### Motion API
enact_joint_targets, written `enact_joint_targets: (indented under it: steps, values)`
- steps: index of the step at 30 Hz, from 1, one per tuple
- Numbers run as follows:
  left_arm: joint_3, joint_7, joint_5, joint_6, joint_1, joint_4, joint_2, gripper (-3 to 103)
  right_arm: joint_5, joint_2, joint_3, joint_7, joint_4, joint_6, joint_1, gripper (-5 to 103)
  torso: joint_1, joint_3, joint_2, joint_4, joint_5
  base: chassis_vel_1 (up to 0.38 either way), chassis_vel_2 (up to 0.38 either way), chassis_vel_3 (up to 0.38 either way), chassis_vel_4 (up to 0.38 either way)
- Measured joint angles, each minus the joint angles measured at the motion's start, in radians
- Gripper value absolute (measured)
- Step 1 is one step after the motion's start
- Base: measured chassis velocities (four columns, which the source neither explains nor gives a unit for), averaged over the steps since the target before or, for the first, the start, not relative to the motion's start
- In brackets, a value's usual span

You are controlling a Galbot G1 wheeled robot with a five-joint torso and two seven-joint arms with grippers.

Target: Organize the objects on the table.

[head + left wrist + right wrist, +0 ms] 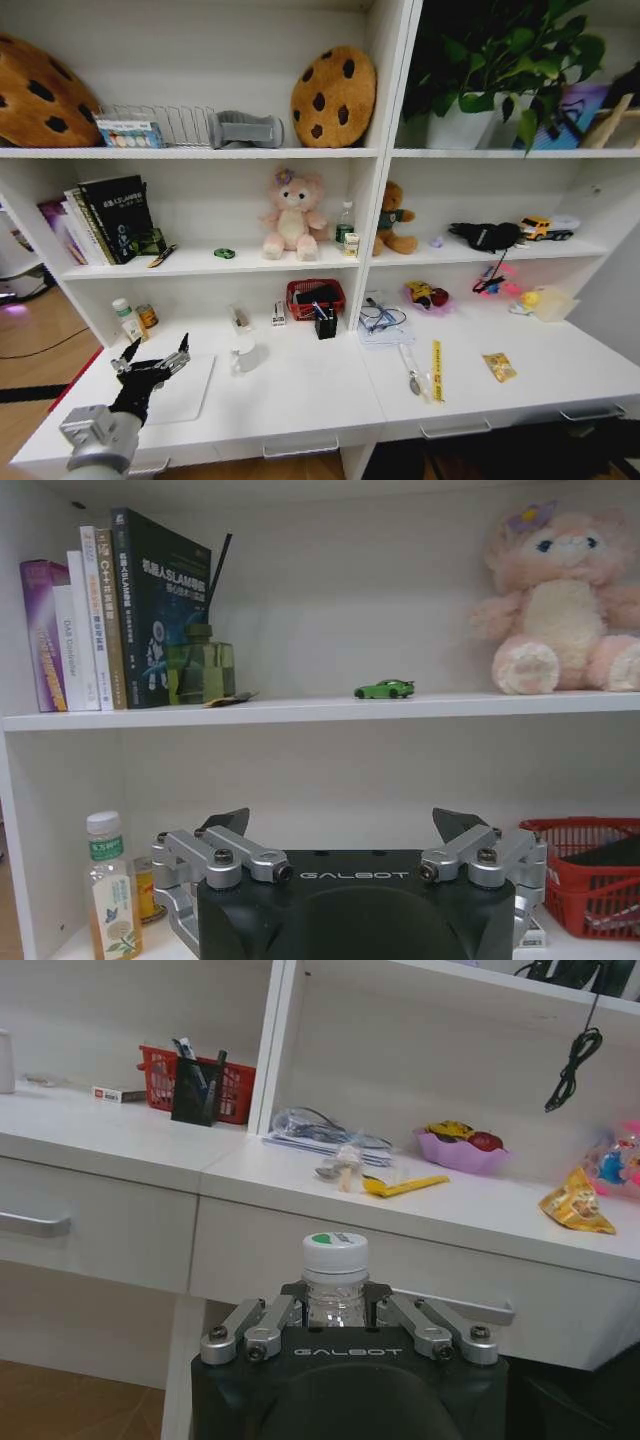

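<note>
Hovering low at the left end of the white bench (300, 400), the left tool (150, 362) has its fingers spread apart with nothing between them, over a flat white laptop (185, 390) lying on the top. Head view, same bench: white mug (243, 352) just right of the laptop, red basket (315, 297) at the back with a black pen holder (326, 325) in front of it, yellow strip (437, 370) and a snack packet (499, 367) further right. Small bottle (124, 318) and a can (148, 316) stand in the back left corner. On the shelf above: books (110, 220), tiny green toy car (224, 253), pink plush bear (292, 216), brown plush bear (394, 218). Cookie cushions (333, 97) sit on the top shelf.

Left wrist view: left tool (355, 832) jaws wide apart, empty. Toy car (384, 689) on the shelf between the books (120, 610) and the pink bear (560, 600). Bottle (108, 890) at the back corner, basket (585, 870) on the other side.

Right wrist view: right tool (340, 1312) is below the bench edge, in front of the drawers, fingers closed on a clear bottle with a white cap (335, 1278). Bench (120, 1135) carries the basket (195, 1078), pen holder (197, 1090), a pink bowl (462, 1148) and the snack packet (577, 1203).
</note>
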Motion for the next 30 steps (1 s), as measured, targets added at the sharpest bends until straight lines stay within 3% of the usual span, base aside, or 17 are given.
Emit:
enact_joint_targets:
  steps: [11, 15, 18, 21, 23, 25, 30]
  values:
    - [0.000, 0.000, 0.000, 0.000, 0.000, 0.000, 0.000, 100, 0.012, -0.014, -0.021, -0.035, -0.118, 0.000, 0.111, 27, 0.000, 0.000, 0.000, 0.0001, -0.0005, -0.222, -0.255, 0.207, 0.260]
    - [0.000, 0.001, 0.000, 0.000, 0.000, 0.000, 0.000, 100, -0.019, 0.004, -0.051, -0.072, -0.250, -0.024, 0.246, 27, 0.000, 0.000, 0.000, 0.0008, 0.0008, -0.231, -0.212, 0.205, 0.192]
    - [0.000, 0.001, 0.000, 0.000, 0.000, 0.000, 0.000, 100, -0.023, 0.015, -0.063, -0.107, -0.318, -0.036, 0.321, 27, 0.000, 0.000, 0.000, -0.0001, -0.0006, -0.070, -0.121, 0.108, 0.104]
    - [0.000, 0.001, 0.000, 0.000, 0.000, 0.000, 0.000, 100, -0.040, 0.028, -0.077, -0.140, -0.399, -0.046, 0.409, 27, 0.000, 0.000, 0.000, 0.0000, 0.0009, -0.025, -0.032, 0.007, 0.001]
    - [0.000, 0.001, 0.000, 0.000, 0.000, 0.000, 0.000, 100, -0.057, 0.035, -0.108, -0.164, -0.490, -0.065, 0.499, 27, 0.000, 0.000, 0.000, 0.0002, -0.0017, 0.018, 0.090, -0.031, -0.040]
    - [0.000, 0.001, 0.000, 0.000, 0.000, 0.000, 0.000, 100, -0.070, 0.043, -0.123, -0.176, -0.551, -0.068, 0.556, 27, 0.000, 0.000, 0.000, 0.0002, -0.0001, 0.061, 0.103, -0.059, -0.048]
    - [0.000, 0.000, 0.000, 0.000, 0.000, 0.000, 0.000, 100, -0.136, 0.085, -0.139, -0.180, -0.722, -0.068, 0.720, 27, 0.000, 0.000, 0.000, 0.0001, -0.0011, 0.037, 0.025, -0.034, -0.039]
